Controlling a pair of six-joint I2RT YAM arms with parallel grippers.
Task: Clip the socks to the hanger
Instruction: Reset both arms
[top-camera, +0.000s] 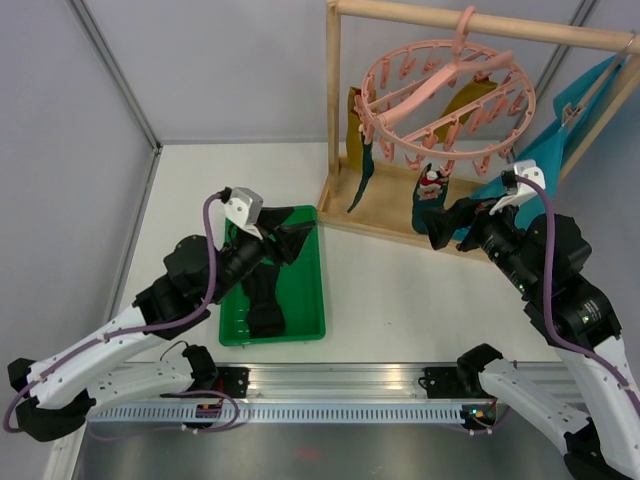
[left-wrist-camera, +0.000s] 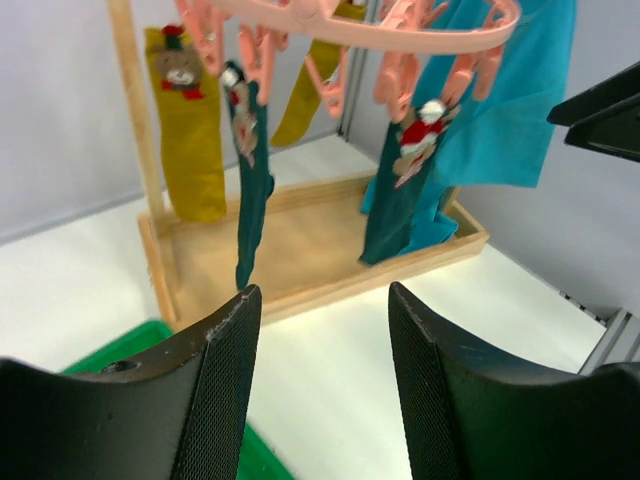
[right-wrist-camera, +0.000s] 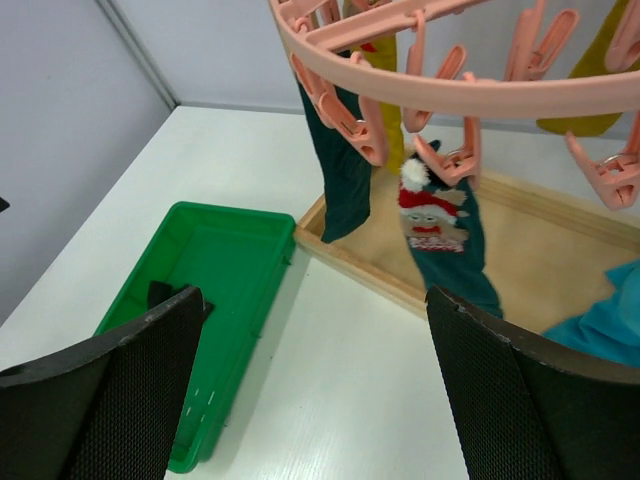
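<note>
The pink ring hanger (top-camera: 440, 95) hangs by its hook from a wooden frame. Clipped to it are a mustard sock (top-camera: 355, 115), a dark teal sock (top-camera: 365, 170), a teal sock with a red-and-white Santa pattern (top-camera: 432, 190) and a second mustard sock (top-camera: 470, 100). A black sock (top-camera: 265, 300) lies in the green tray (top-camera: 308, 300). My left gripper (top-camera: 285, 240) is open and empty above the tray's far end. My right gripper (top-camera: 445, 225) is open and empty, just below the hanger's near rim, beside the Santa sock (right-wrist-camera: 445, 235).
The wooden frame rack (top-camera: 333, 110) stands on a wooden base tray (top-camera: 385, 215) at the back. A large teal cloth (top-camera: 560, 140) hangs at its right end, close behind my right arm. A grey wall edge runs along the left.
</note>
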